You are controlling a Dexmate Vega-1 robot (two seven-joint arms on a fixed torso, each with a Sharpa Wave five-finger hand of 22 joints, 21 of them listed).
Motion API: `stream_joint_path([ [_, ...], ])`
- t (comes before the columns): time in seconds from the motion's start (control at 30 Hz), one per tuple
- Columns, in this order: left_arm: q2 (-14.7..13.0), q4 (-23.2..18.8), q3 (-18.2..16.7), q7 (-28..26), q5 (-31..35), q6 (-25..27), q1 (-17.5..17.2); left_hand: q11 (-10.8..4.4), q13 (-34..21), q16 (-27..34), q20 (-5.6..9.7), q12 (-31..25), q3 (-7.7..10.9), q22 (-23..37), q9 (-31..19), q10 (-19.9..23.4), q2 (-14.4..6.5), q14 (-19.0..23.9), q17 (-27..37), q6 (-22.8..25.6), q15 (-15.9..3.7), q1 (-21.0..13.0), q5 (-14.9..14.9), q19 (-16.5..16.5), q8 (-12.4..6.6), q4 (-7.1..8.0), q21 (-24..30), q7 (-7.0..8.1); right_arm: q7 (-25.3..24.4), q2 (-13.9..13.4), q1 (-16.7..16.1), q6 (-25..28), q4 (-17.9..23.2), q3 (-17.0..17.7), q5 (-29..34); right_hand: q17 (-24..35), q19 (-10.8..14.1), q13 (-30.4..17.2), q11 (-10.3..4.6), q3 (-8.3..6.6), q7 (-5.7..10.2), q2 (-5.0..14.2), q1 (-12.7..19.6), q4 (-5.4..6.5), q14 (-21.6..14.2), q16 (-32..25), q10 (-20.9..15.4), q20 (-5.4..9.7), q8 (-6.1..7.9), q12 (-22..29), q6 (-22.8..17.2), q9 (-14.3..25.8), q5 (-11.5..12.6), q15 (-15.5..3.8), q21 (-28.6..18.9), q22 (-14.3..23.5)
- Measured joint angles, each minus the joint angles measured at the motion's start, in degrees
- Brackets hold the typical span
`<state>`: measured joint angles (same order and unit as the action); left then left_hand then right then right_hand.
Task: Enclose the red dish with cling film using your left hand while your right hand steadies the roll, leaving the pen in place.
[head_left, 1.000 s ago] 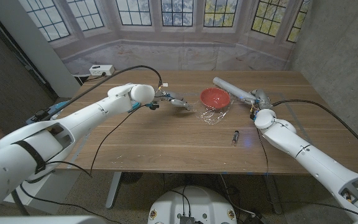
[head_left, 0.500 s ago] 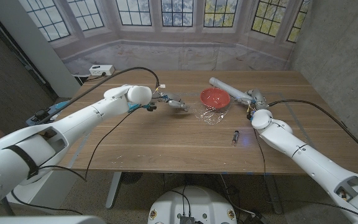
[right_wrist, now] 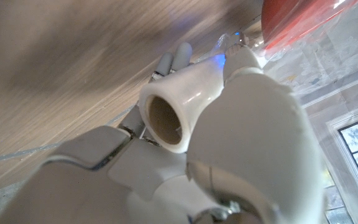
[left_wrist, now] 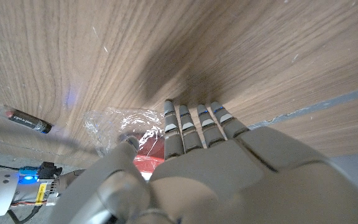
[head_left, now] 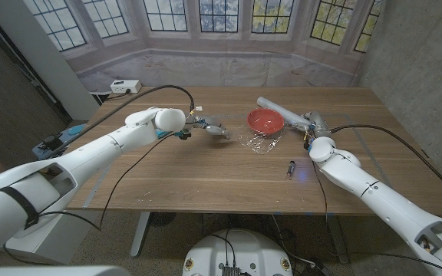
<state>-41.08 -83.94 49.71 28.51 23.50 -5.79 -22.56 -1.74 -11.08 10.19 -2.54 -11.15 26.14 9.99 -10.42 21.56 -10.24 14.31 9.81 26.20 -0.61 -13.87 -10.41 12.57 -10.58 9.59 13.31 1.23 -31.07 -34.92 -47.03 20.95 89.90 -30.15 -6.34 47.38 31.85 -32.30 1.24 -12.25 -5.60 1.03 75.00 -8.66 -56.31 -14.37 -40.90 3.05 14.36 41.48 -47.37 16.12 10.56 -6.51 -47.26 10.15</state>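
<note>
- A white power strip [head_left: 126, 86] lies at the far left corner of the wooden surface [head_left: 206, 165], well to the left of the red dish [head_left: 265, 120].
- The left hand [head_left: 209, 128] hovers over the surface to the left of the dish, a little apart from it. In the left wrist view the hand [left_wrist: 191, 168] has its fingers [left_wrist: 174, 127] stretched straight out side by side past the dish; whether the thumb and a finger pinch the film edge I cannot tell.
- A crumpled sheet of cling film [head_left: 261, 142] lies on the surface against the near side of the dish, spreading to the dish's left and front; in the left wrist view the film [left_wrist: 120, 121] sits left of the fingers, by the thumb tip, with the dish [left_wrist: 148, 149] partly under it.
- The dish stands upright near the middle of the surface's far half, its top open.
- The roll [head_left: 282, 110] of cling film lies slanted just to the right of the dish, its far end behind the dish's middle.
- The right hand [head_left: 314, 125] grasps the near end of the roll, right of the dish; in the right wrist view the hand [right_wrist: 185, 130] wraps around the white tube [right_wrist: 179, 106], whose hollow cardboard end faces the camera.
- A dark pen [head_left: 290, 169] lies on the surface in front of the dish and to its right, near the right forearm, apart from the film.
</note>
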Motion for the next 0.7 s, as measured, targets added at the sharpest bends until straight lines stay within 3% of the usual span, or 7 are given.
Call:
stream_joint_path([
  [0.07, -0.2, -0.6, -0.2, 0.0, 0.0, 0.3, -0.3, 0.00, 0.0, 0.0, 0.00, 0.0, 0.03, 0.0, 0.0, 0.0, 0.0, 0.0, 0.0, 0.0, 0.00, 0.0, 0.0, 0.0, 0.00, -0.03, 0.0, 0.00, -0.1, -0.3, -0.4, 0.3, 0.6, 0.2, 0.0, 0.0, -0.4, 0.0, -0.49, 0.00, 0.89, 0.00, 0.0, 0.00, 0.5, 0.5, 0.2, 0.02, -0.47, -0.2, 0.1, 0.1, 0.0, -0.47, 0.0, 0.0],
  [0.2, -0.5, -1.7, -0.5, 0.2, 0.1, 1.0, -0.8, 0.00, -0.2, 0.0, 0.00, 0.0, 0.03, 0.0, 0.0, 0.0, 0.0, 0.0, 0.0, 0.0, 0.00, 0.0, 0.0, 0.0, 0.00, -0.03, 0.0, 0.00, 0.0, -0.8, -0.9, 0.7, 1.6, 0.5, 0.0, -0.9, -1.4, 1.5, -2.64, 0.40, 4.12, 0.01, 0.0, 0.40, 2.7, 2.4, 0.4, -0.18, -2.46, -2.8, 1.4, 0.1, 0.0, -1.62, 0.3, -0.3],
  [0.3, -0.6, -2.2, -0.6, 0.3, 0.1, 1.4, -1.1, 0.00, -0.1, 0.0, -0.01, 0.0, 0.03, 0.0, 0.0, 0.0, 0.0, 0.0, 0.0, 0.0, 0.00, 0.0, 0.0, 0.0, 0.00, -0.03, 0.0, 0.00, 0.4, -1.1, -1.2, 1.0, 2.2, 0.6, -0.2, -3.8, -2.9, 3.3, -4.66, 0.70, 6.39, 0.45, -0.4, 0.70, 7.4, 4.4, 1.6, -0.83, -3.47, -6.1, 2.9, 0.0, 0.0, -0.53, 1.4, -0.4],
  [0.4, -0.8, -3.0, -0.8, 0.3, 0.1, 1.7, -1.5, 0.02, -0.1, 0.0, -0.01, 0.0, 0.04, 0.0, 0.0, 0.0, -0.2, -0.4, 0.0, 0.0, 0.42, 0.2, 0.0, 0.0, 0.00, -0.04, 0.0, -0.02, 0.9, -1.4, -1.4, 1.2, 2.6, 0.7, -0.4, -8.4, -4.5, 5.8, -4.05, 0.58, 8.24, 2.55, -2.5, 0.58, 14.3, 4.9, 6.7, -2.50, -3.78, -11.0, 5.3, -0.4, -0.1, 1.49, 2.7, -0.6],
  [0.53, -1.0, -3.6, -1.0, 0.4, 0.1, 2.0, -1.8, 0.40, -0.1, 0.0, -0.01, 0.0, 0.19, 0.0, 0.0, -0.4, 0.1, -0.4, 0.0, -0.4, 0.42, 0.5, 0.0, 0.0, 0.00, -0.19, 0.0, 0.00, 1.7, -1.8, -1.5, 1.4, 3.0, 0.7, -0.7, -13.4, -6.1, 8.2, -2.91, 0.08, 7.36, 4.93, -4.9, 0.09, 21.1, 4.9, 12.0, -5.62, -3.78, -16.2, 9.9, -1.0, 0.3, 2.97, 4.5, -0.6],
  [0.7, -1.1, -3.9, -1.1, 0.4, 0.1, 2.3, -2.0, 0.10, -0.1, 0.0, -0.01, 0.0, 0.58, 0.0, 0.0, -0.7, 0.1, -0.6, 0.0, -0.4, 0.61, 0.5, 0.0, 0.0, 0.00, -0.11, 0.0, 0.00, 2.2, -2.1, -1.5, 1.5, 3.2, 0.7, -1.0, -16.2, -7.0, 9.8, -2.73, -0.44, 6.93, 4.86, -6.0, 0.06, 24.6, 4.9, 14.0, -7.08, -3.78, -19.1, 12.1, -1.6, 0.5, 3.78, 5.7, -0.6],
])
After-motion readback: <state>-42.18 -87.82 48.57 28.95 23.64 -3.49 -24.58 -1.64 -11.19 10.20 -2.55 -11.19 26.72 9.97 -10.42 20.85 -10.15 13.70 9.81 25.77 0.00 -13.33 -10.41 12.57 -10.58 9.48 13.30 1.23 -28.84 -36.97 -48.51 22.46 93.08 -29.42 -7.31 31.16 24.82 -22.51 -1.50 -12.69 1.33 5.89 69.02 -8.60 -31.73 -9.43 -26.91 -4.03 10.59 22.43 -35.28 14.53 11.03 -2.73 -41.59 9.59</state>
